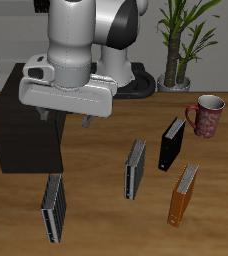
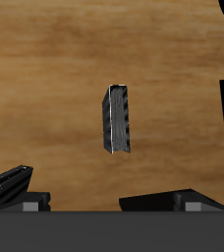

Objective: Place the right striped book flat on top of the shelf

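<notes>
My two dark fingers [image 1: 66,119] hang spread apart with nothing between them, clear of the brown wood-grain surface [image 1: 101,215], under the white hand of my arm; in the wrist view one fingertip [image 2: 13,185] shows well apart from the other, with bare wood between them. Out beyond the fingers, nearer the surface's front edge, the right striped book [image 1: 53,207], a thin volume with a fine black-and-white striped cover and dark edges, stands on its edge on the wood, not touched by me; the wrist view shows it [image 2: 119,119] upright in the same way, by itself on the grain. Just beside the fingers, and farther back than that book, sits the shelf [image 1: 24,135], a low matte-black box with a flat top that carries nothing I can see. Going outward the other way, a second, slightly greyer striped book [image 1: 135,168] stands on edge near the middle of the surface, well apart from the first. Past it a plain black book [image 1: 172,143] stands upright, and nearer the front edge an orange-brown book [image 1: 183,193] does likewise. Farther back, beside the black book, there is a dark red patterned mug [image 1: 206,115], and behind that a green leafy plant in a pot [image 1: 181,45]
</notes>
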Tool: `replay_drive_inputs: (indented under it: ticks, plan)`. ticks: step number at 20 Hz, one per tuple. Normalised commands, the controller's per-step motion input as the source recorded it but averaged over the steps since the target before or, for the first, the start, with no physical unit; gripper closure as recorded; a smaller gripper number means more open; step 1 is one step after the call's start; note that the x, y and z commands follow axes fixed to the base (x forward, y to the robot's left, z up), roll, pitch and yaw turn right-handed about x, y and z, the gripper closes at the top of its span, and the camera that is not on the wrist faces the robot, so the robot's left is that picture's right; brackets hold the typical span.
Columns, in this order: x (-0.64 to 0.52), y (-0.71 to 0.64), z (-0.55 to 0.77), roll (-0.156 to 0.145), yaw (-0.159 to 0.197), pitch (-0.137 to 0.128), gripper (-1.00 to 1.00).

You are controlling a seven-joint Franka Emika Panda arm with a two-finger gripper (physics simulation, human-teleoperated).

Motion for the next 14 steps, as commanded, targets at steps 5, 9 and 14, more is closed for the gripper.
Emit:
replay_drive_inputs:
  ticks: [5,9,14]
  plan:
    - [0.28,-0.14,-0.15,0.013,-0.011,-0.043,-1.00]
    - [0.14,0.01,-0.24,0.043,0.021,-0.049,-1.00]
    - [0.16,-0.06,-0.27,0.032,0.025,-0.009,-1.00]
